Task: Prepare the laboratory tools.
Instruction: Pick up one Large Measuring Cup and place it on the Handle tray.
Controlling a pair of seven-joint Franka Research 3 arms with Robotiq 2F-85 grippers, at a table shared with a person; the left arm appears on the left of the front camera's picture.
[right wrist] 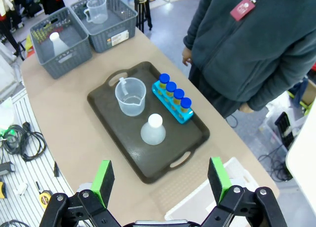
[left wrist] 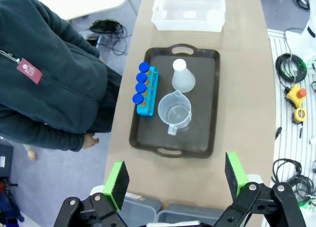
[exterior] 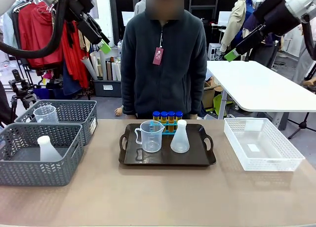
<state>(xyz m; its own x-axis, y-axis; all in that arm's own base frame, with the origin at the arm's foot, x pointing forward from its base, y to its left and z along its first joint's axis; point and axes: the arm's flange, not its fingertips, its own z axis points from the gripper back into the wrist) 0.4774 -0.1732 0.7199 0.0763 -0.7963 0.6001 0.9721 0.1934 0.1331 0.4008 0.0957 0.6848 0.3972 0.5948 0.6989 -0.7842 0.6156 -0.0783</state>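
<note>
Both tools (left wrist: 175, 180) (right wrist: 160, 180) wide open, empty; grey baskets (exterior: 42, 153), white bin (exterior: 261, 145) flank tray (exterior: 167, 160).

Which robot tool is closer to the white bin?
Right. The right tool hangs high above the table, almost over the white lattice bin on that side. The left tool is raised on the opposite side, beyond the tray.

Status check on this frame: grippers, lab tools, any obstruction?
Left gripper and right gripper open, empty, high. Flask, beaker, tube rack on tray. Nothing in the way.
</note>
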